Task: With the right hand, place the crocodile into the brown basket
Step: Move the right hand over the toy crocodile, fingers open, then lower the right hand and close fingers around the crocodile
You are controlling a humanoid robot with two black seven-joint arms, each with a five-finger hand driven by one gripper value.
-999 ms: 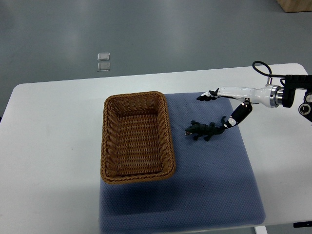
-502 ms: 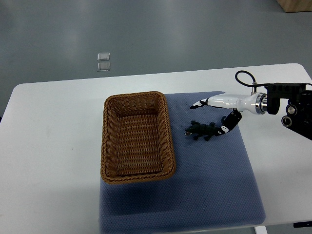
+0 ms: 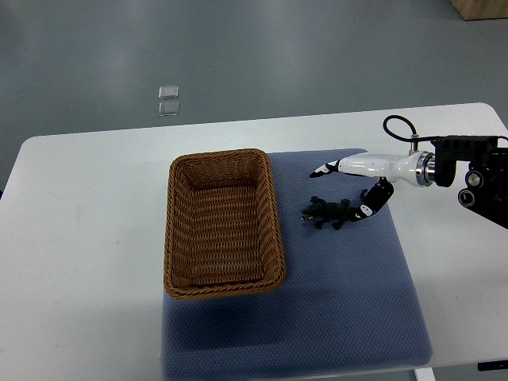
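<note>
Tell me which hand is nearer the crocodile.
Right. The right hand is at the tail end of the crocodile, spread open with its thumb by the tail; whether they touch is unclear. The left hand is out of view.

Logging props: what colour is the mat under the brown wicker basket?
Dusty blue fabric mat, finely dotted; shows best in the top view.

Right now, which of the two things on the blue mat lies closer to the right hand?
The dark green crocodile: it lies just beside the open right hand, on the bare mat. The brown basket stands farther to the left.
</note>
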